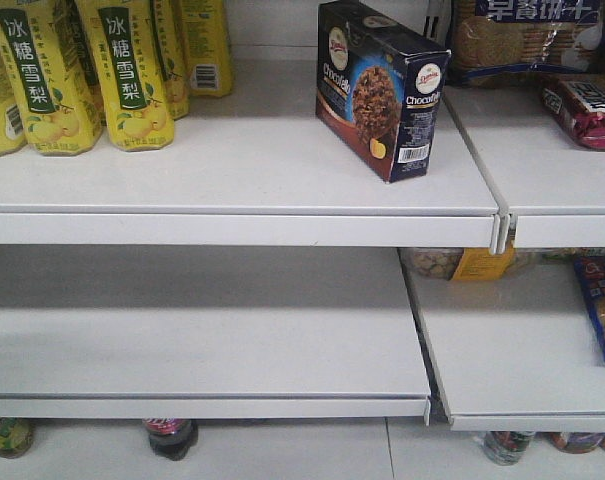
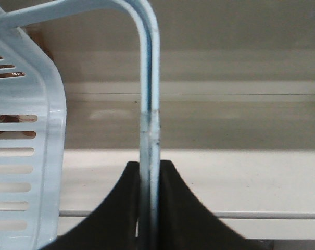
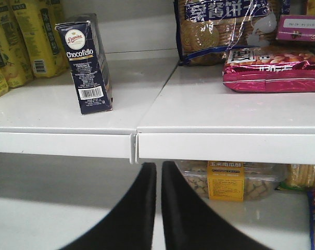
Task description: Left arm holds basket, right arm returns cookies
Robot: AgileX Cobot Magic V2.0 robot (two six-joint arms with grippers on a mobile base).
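From the front, the cookies (image 1: pixel 380 88) stand upright on the upper shelf (image 1: pixel 232 175), right of yellow drink packs (image 1: pixel 82 70); no fingers show here.

The left wrist view shows the left gripper (image 2: pixel 149 208) clamped on the basket's hoop handle (image 2: pixel 149 104), the basket (image 2: pixel 27 156) to its left.

In the right wrist view, the right gripper (image 3: pixel 159 208) is nearly closed and empty, with the cookies (image 3: pixel 85 65) above and left of it on the shelf.

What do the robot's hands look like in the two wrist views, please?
Both are plain matte black. The left hand and right hand each show two smooth, wedge-shaped fingers that curve outward toward the base and taper to narrow tips. No cables, markings or arm segments are in view.
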